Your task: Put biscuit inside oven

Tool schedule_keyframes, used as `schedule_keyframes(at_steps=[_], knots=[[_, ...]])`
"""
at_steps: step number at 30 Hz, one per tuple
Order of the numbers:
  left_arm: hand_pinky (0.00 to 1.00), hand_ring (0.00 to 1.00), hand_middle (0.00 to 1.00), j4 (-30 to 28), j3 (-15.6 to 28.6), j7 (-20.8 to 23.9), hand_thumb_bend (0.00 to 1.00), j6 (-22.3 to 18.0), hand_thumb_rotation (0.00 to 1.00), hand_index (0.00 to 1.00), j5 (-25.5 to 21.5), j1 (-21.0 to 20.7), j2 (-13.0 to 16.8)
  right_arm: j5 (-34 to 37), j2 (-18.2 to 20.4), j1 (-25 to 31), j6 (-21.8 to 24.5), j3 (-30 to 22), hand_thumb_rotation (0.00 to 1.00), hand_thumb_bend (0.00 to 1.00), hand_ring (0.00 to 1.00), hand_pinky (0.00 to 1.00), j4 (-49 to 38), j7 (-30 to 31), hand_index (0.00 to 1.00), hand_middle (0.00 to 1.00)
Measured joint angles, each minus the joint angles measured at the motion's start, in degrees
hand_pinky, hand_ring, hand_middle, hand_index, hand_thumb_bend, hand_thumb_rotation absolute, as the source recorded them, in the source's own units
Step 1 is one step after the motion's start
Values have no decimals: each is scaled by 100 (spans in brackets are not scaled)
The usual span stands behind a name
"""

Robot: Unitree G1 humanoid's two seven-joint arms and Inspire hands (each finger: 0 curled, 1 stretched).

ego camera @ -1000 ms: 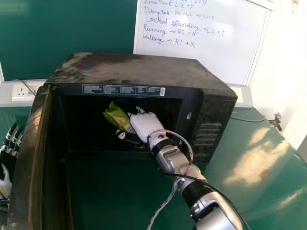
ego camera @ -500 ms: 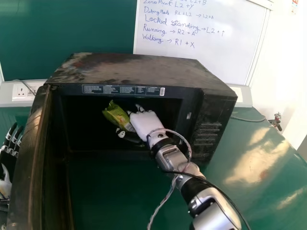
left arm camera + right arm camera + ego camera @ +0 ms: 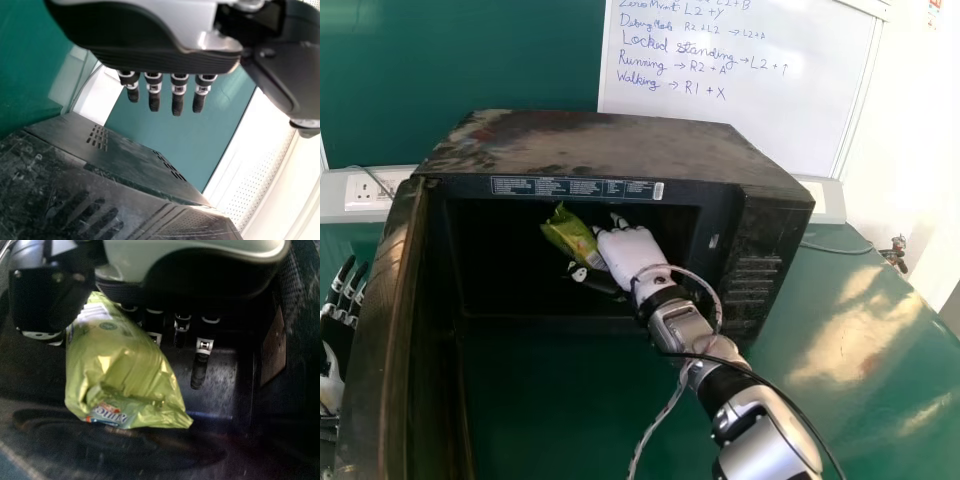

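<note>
Right fingers (image 3: 199, 371) gripping biscuit packet (image 3: 120, 365) inside oven (image 3: 610, 145); advise lowering until packet is supported, then opening gently.

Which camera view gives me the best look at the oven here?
The head view: it takes in the oven with its top, open front and swung-out door together. The left wrist view gives part of the outer casing, with vent slots; the right wrist view gives a close look at the dark interior around the green packet.
</note>
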Motion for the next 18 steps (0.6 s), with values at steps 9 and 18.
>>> schedule_keyframes(at_steps=[9, 18], knots=[[0, 68, 77, 1, 0, 1, 2, 0, 0, 93, 1, -2, -1, 35, 27, -1, 66, 0, 0, 52, 47, 57, 87, -150, 53, 47], [0, 68, 78, -1, 0, 1, 2, 0, 0, 94, 2, 0, -3, 37, 55, -1, 161, 9, 0, 52, 46, 55, 150, -150, 53, 47]])
